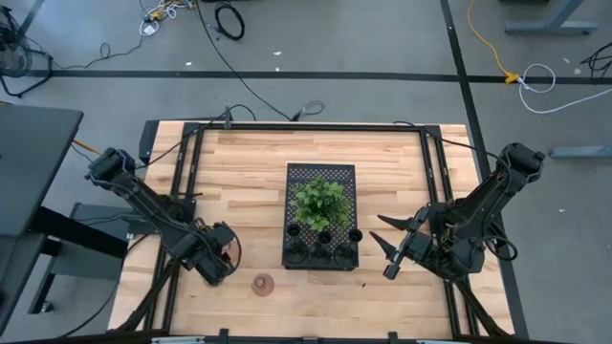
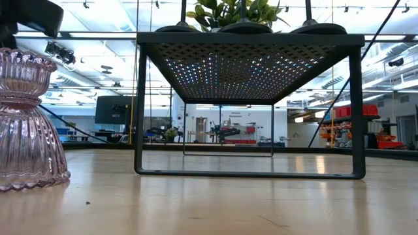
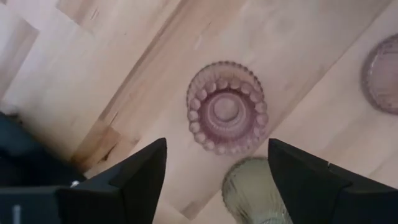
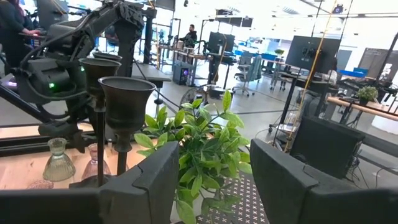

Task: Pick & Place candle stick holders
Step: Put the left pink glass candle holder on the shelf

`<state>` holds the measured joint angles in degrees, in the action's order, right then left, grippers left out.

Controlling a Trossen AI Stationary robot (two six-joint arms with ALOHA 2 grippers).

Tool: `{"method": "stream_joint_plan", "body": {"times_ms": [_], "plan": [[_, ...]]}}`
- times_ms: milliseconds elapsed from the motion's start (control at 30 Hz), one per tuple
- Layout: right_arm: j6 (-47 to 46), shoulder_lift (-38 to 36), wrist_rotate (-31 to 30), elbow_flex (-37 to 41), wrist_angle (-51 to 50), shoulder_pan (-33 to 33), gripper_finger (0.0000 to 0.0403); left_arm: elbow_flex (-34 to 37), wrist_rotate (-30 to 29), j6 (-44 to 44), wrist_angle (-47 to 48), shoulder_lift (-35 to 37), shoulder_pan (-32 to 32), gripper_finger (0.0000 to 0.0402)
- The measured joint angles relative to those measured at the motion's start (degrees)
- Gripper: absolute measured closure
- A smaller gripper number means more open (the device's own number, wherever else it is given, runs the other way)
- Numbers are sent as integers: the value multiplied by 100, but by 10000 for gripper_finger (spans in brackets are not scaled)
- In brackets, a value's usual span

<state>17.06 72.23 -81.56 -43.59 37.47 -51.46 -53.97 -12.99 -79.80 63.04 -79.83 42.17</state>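
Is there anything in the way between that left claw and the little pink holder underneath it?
Nothing visible. The left gripper hangs open over the pink holder, with bare table between its fingers; an olive-green holder stands close beside it.

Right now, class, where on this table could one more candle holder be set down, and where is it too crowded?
Free: the bare wood behind the black tray toward the far table edge, and the front strip between the pink holder and the right tool. Crowded: the tray's front row of black holders beside the plant, and around the left tool.
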Motion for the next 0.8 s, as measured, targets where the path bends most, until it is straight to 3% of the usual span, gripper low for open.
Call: {"method": "stream_joint_plan", "body": {"times_ms": [167,333,567,700,800], "plan": [[-1,0,-1,-1,-1,0,202,278,-444,-55,-578,0,58,111],[0,0,-2,0,-8,0,202,748,-428,-80,-1275,0,86,110],[0,0,-2,0,-26,2,202,1033,-717,-99,-1403,0,122,111],[0,0,-2,0,-26,4,202,1045,-813,-75,-1409,0,147,132],[2,0,-3,0,-26,5,202,1045,-951,-71,-1454,0,150,171]]}}
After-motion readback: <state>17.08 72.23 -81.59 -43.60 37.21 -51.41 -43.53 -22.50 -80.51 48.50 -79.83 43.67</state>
